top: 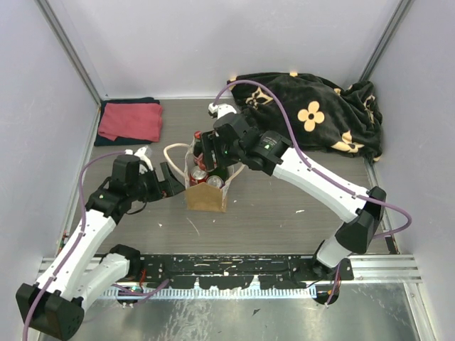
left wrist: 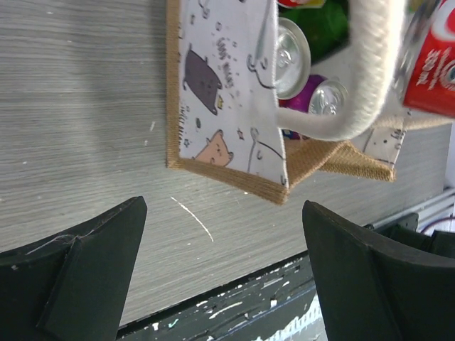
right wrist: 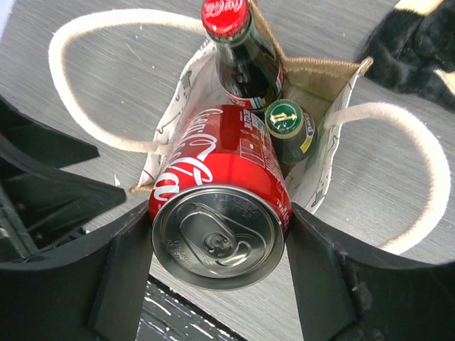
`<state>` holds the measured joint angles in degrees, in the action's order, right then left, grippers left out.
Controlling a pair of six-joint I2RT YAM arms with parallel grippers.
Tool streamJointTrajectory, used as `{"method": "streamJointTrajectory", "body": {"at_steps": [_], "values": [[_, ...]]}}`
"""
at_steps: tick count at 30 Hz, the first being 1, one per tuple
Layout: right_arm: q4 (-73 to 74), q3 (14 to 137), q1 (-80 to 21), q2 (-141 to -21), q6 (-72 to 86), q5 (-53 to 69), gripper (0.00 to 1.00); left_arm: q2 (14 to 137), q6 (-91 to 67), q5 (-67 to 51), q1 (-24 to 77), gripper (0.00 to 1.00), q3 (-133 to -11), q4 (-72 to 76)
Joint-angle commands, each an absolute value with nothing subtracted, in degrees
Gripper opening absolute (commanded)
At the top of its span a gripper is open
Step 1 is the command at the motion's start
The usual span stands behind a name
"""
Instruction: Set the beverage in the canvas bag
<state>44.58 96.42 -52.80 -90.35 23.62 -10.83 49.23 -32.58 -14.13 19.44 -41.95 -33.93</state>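
The canvas bag [top: 207, 196] stands upright mid-table, tan with cream handles [right wrist: 419, 142]; one side shows a cartoon print [left wrist: 213, 78]. My right gripper [right wrist: 219, 249] is shut on a red Coca-Cola can [right wrist: 220, 206], held tilted right over the bag's mouth. In the top view the right gripper [top: 213, 153] hangs above the bag. Inside the bag are a red-capped cola bottle [right wrist: 238, 50], a green bottle [right wrist: 286, 126] and two can tops [left wrist: 291, 57]. My left gripper [left wrist: 220, 263] is open and empty, above the table just left of the bag [top: 167, 181].
A folded red towel [top: 130, 121] lies at the back left. A black blanket with yellow flowers [top: 313, 114] is heaped at the back right. A black rail [top: 234, 273] runs along the near table edge. Grey walls close in both sides.
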Motion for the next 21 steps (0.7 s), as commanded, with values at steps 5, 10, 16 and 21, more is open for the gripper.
{"method": "streamJointTrajectory", "body": {"at_steps": [5,10,16,21], "values": [[35.0,94.4,-53.3,-90.4,23.1,-10.6,0.01,46.9,-32.3,-13.7,14.8,0.98,-43.6,-37.2],[34.7,94.1,-54.1,-91.8,23.2,-9.7,0.01,47.3,-33.0,-14.2,14.7,0.98,-43.1,-37.0],[37.9,96.8,-56.5,-94.4,22.7,-9.0,0.01,47.5,-32.2,-13.5,14.7,0.98,-42.9,-36.9],[41.0,98.1,-58.6,-96.0,22.5,-8.8,0.01,47.4,-31.5,-13.2,14.7,0.98,-42.8,-37.2]]}}
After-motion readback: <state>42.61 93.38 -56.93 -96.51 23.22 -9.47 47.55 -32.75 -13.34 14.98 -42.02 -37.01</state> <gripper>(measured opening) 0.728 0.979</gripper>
